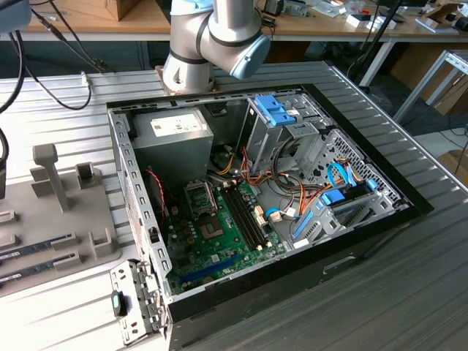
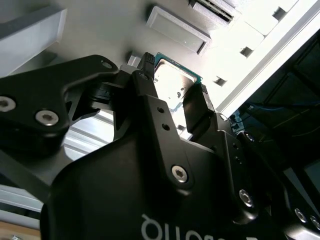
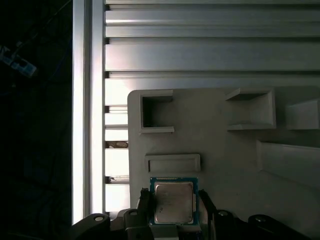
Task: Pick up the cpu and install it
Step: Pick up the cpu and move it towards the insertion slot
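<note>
The cpu (image 3: 173,202) is a small square chip with a silver top and a thin green rim. It sits between the two black fingers of my gripper (image 3: 174,206), and both fingers press its opposite edges. Beneath it lies the light grey parts tray (image 3: 225,155). In the second wrist view the same cpu (image 2: 172,84) shows between the fingertips (image 2: 199,100), over the tray. In the exterior view, the open computer case (image 1: 409,205) holds the green motherboard (image 1: 219,252), with its empty socket (image 1: 199,197) beside the power supply.
The grey parts tray (image 1: 95,248) lies at the exterior view's left, with upright posts and dark memory sticks (image 1: 36,245). The arm's base (image 1: 208,44) stands behind the case. Drive cages (image 1: 292,124) and cables crowd the case's far side. Ribbed aluminium table (image 3: 200,45) surrounds everything.
</note>
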Robot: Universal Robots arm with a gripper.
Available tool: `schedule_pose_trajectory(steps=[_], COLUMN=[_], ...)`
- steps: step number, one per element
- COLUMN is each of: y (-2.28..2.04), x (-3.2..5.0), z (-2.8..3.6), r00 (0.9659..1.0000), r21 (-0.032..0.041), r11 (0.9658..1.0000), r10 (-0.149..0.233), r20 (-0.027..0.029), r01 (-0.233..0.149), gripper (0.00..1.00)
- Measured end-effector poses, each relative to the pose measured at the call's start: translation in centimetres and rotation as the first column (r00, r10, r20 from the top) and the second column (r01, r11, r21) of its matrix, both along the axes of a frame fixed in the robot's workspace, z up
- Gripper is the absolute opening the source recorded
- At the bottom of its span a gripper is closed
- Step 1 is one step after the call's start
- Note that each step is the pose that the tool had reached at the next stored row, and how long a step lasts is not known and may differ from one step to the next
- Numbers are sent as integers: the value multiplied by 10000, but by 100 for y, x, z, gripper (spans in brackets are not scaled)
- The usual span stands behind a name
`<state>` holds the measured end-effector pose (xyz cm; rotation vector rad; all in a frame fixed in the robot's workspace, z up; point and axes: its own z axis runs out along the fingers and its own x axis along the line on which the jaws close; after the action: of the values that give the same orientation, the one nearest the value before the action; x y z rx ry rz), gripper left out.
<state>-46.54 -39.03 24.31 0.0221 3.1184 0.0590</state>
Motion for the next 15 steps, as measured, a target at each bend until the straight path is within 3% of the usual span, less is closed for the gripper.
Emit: schedule_pose_trajectory(steps=[15], y=[0], x=[0], z=[71], r00=[10000], r21=[0], r11=[10000], r10=[0], r20=[0], r01=[0], gripper=[47])
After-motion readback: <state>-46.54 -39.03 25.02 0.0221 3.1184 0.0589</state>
